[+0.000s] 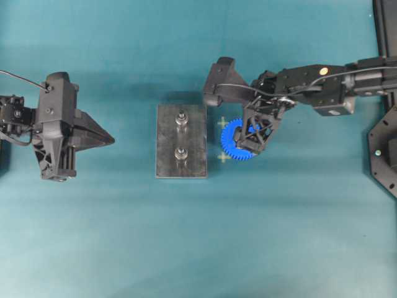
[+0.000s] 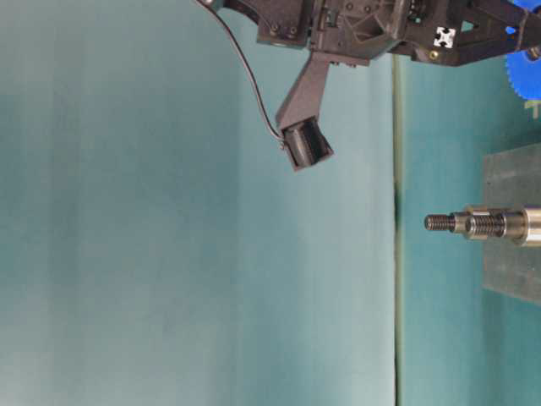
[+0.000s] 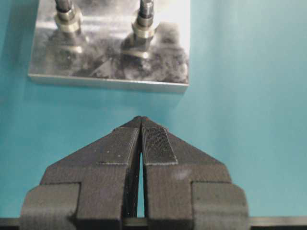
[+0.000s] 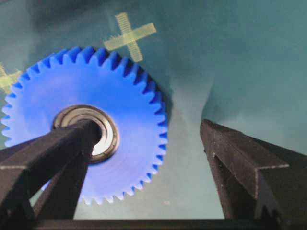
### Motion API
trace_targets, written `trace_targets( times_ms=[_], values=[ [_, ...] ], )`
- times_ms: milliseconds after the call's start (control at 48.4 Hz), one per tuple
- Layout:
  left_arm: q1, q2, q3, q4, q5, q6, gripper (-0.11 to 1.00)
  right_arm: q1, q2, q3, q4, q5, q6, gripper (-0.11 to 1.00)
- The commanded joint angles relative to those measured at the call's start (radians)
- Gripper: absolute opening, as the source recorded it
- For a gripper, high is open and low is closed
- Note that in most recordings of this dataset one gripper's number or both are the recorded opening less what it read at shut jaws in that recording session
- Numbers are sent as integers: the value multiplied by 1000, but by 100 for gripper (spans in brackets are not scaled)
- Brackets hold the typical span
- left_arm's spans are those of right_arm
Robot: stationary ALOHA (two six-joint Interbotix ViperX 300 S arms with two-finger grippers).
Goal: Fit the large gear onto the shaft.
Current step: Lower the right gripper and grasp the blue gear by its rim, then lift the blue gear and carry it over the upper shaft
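Note:
The large blue gear (image 1: 239, 139) lies on the teal table just right of the grey plate (image 1: 167, 149), which carries two upright shafts (image 1: 182, 117) (image 1: 181, 153). My right gripper (image 1: 255, 139) is open over the gear. In the right wrist view one finger (image 4: 72, 143) reaches to the dark bearing hub of the gear (image 4: 120, 100), and the other finger (image 4: 230, 153) stands off past the toothed rim. My left gripper (image 1: 111, 139) is shut and empty, left of the plate. Its tips (image 3: 141, 118) point at the plate (image 3: 110, 72).
Two yellow cross marks (image 1: 223, 123) (image 1: 223, 158) sit on the table beside the gear. A black fixture (image 1: 384, 149) stands at the right edge. In the table-level view a shaft (image 2: 456, 223) sticks out from the plate (image 2: 511, 194).

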Motion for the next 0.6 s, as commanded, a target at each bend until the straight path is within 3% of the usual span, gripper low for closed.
trace_targets(
  times_ms=[0,145,289,579],
  values=[
    [0,-2,-14,3,-8,-2,0,-3,2,-8,-3,0,-11,91],
    [0,0,-14,2,-8,0,0,-3,2,-9,-3,6,-9,81],
    [0,2,-14,3,-8,-2,0,-5,2,-18,-3,49,-5,48],
    [0,11,-14,2,-18,-2,0,-11,-17,-80,-3,115,0,48]
  ],
)
